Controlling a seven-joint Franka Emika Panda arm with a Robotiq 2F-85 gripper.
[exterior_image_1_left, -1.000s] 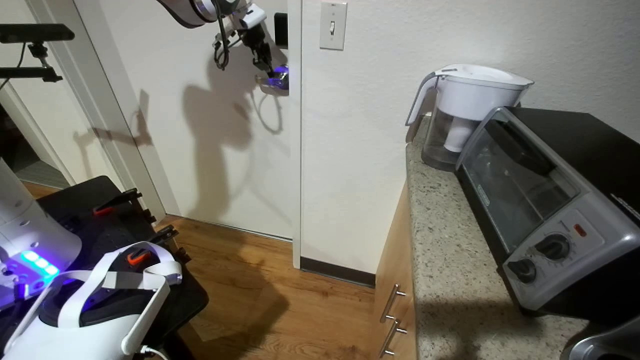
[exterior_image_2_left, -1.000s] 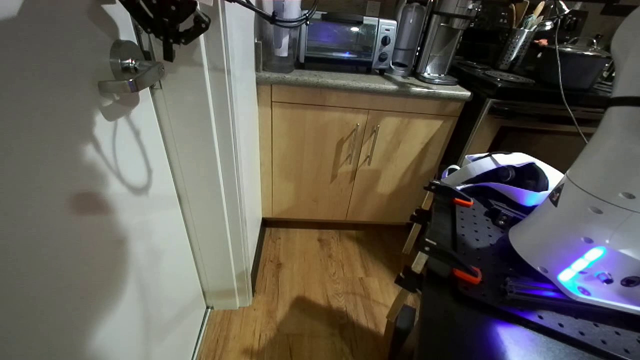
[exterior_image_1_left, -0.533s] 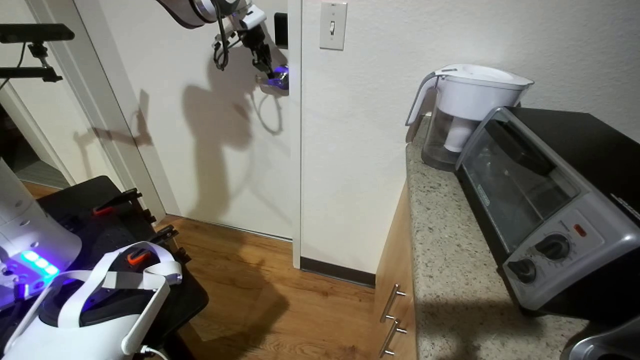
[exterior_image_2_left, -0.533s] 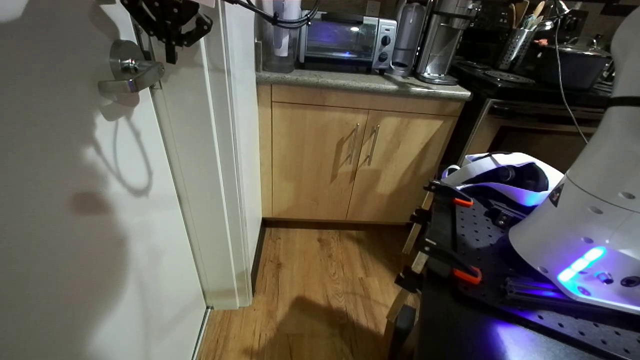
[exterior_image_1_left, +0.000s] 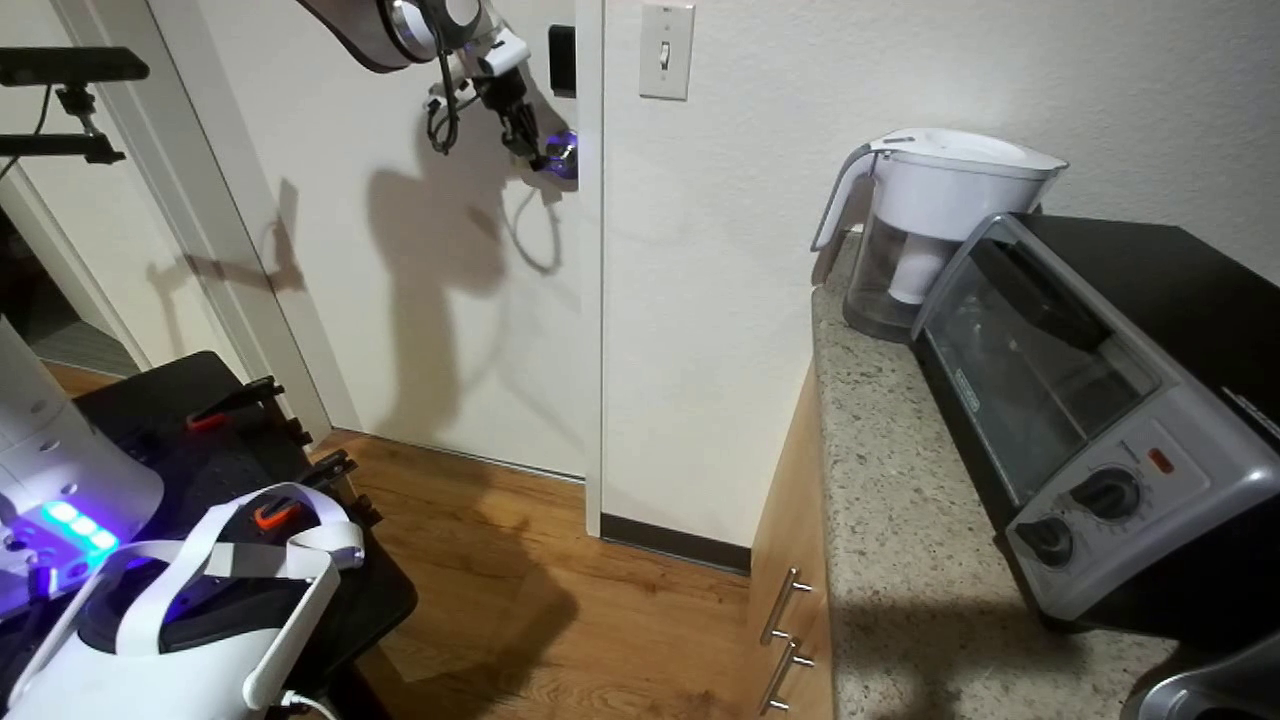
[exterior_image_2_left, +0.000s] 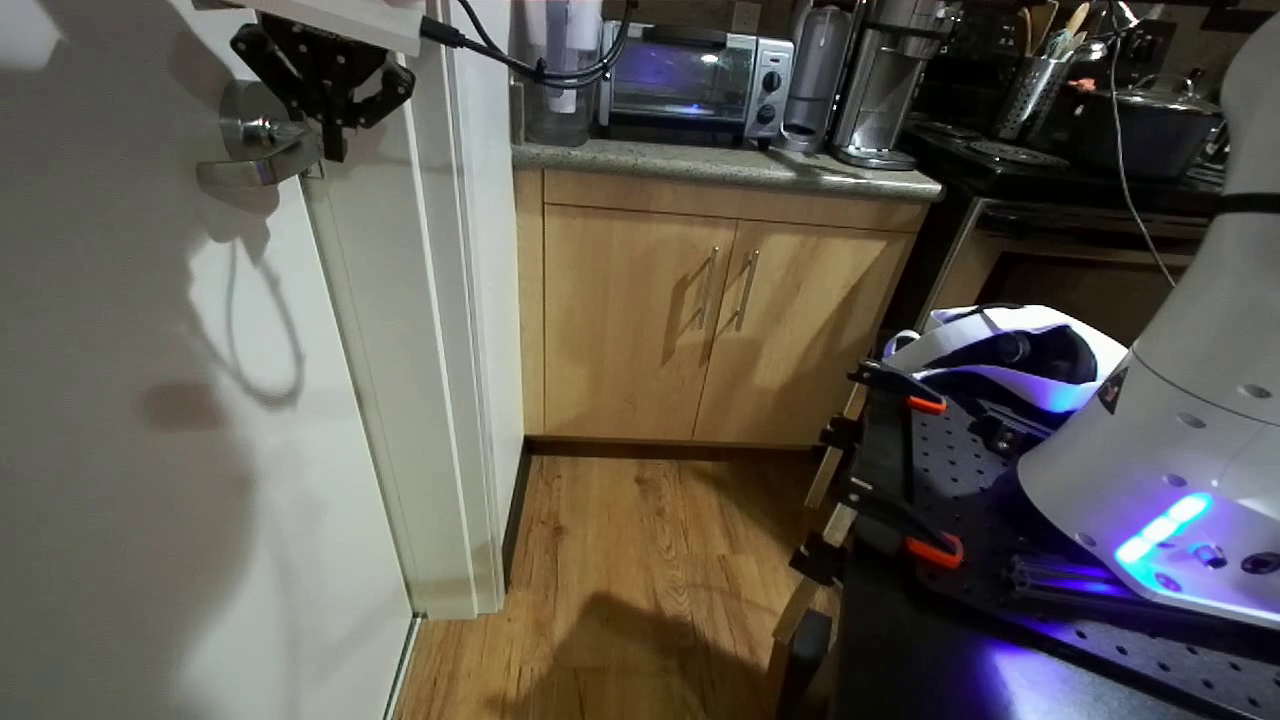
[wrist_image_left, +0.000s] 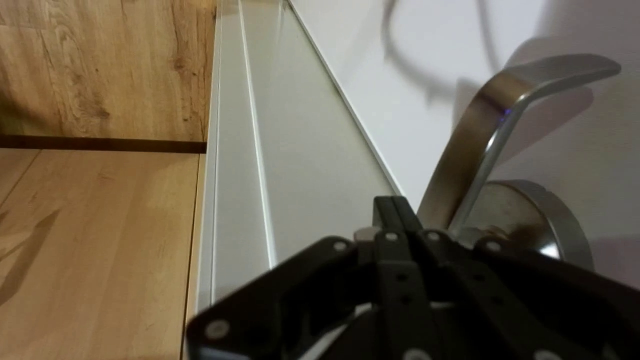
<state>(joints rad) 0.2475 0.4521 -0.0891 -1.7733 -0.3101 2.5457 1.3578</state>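
Observation:
A silver lever handle (wrist_image_left: 475, 145) with a round base plate is mounted on the white door (exterior_image_2_left: 110, 480) and shows in both exterior views. My black gripper (wrist_image_left: 395, 205) is shut, its two fingertips pressed together with nothing between them. In the wrist view the fingertips lie just left of the lever, near its base-plate end. From an exterior view the gripper (exterior_image_2_left: 333, 150) hangs beside the lever's edge-side end, tips at about lever height. In an exterior view the tips overlap the handle (exterior_image_1_left: 563, 155). Whether they touch it I cannot tell.
Beside the door stand the door frame (exterior_image_2_left: 440, 400) and a wall with a light switch (exterior_image_1_left: 666, 52). A stone counter (exterior_image_1_left: 880, 480) carries a water pitcher (exterior_image_1_left: 930, 230) and a toaster oven (exterior_image_1_left: 1050, 350). A white headset (exterior_image_2_left: 1010, 350) lies near the robot base (exterior_image_2_left: 1170, 450).
My gripper has come down from above the lever to about its height, staying shut. Lever and door look unmoved.

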